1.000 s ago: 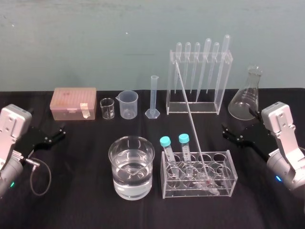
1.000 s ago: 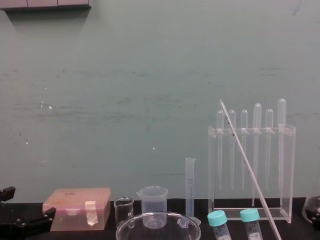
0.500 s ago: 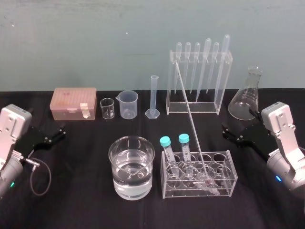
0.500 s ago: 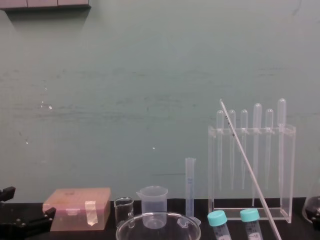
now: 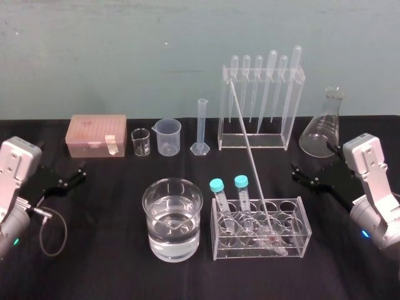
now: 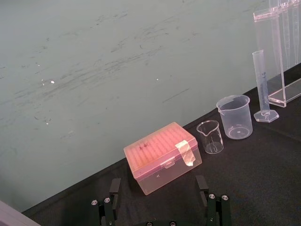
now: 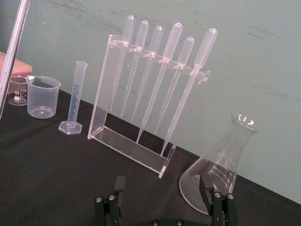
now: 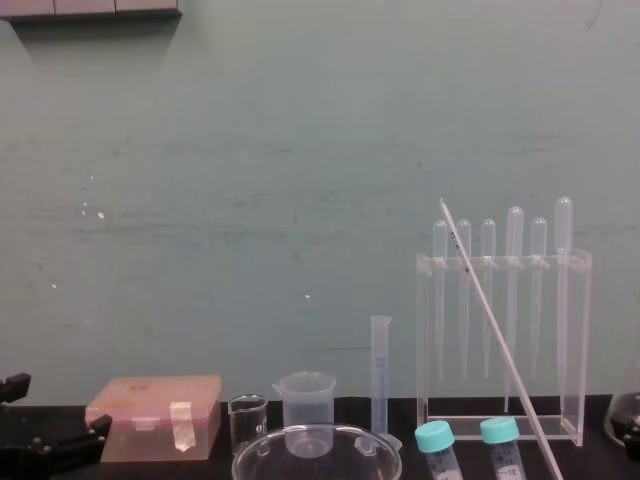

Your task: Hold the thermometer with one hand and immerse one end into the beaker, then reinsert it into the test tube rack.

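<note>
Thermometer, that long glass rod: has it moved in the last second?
No. The thermometer still leans just right of the right blue-capped tube, at the same spot.

Left gripper (image 5: 80, 172) low at the far left, right gripper (image 5: 295, 172) low at the far right — both point inward toward the middle. Jaws on each spread wide, empty; white wrist housings tilt up and outward behind them.

Beaker (image 5: 173, 219), flask (image 5: 324, 125) on black table (image 5: 100, 269)
</note>
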You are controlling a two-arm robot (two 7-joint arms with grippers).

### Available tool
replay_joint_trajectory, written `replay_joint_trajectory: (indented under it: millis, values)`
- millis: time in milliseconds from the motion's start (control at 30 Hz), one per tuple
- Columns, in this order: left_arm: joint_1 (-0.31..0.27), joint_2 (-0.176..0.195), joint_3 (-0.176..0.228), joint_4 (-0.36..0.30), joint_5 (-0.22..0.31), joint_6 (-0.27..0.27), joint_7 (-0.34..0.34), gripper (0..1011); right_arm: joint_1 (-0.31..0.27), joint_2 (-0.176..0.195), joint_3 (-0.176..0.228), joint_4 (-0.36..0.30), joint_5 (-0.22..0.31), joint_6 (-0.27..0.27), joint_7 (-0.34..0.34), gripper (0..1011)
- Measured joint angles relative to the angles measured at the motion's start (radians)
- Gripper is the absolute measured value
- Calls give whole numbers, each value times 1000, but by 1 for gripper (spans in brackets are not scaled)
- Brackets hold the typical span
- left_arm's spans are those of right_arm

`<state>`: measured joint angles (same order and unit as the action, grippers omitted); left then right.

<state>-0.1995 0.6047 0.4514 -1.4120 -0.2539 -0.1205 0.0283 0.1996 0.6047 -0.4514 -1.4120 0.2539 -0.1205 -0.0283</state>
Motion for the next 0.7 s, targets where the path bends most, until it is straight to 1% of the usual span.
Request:
replay_joint_trajectory:
  millis: [700]
  values:
    - [0, 0, 0, 0, 0, 0, 0, 1008, 0, 0, 0, 0, 0, 0, 0, 1003]
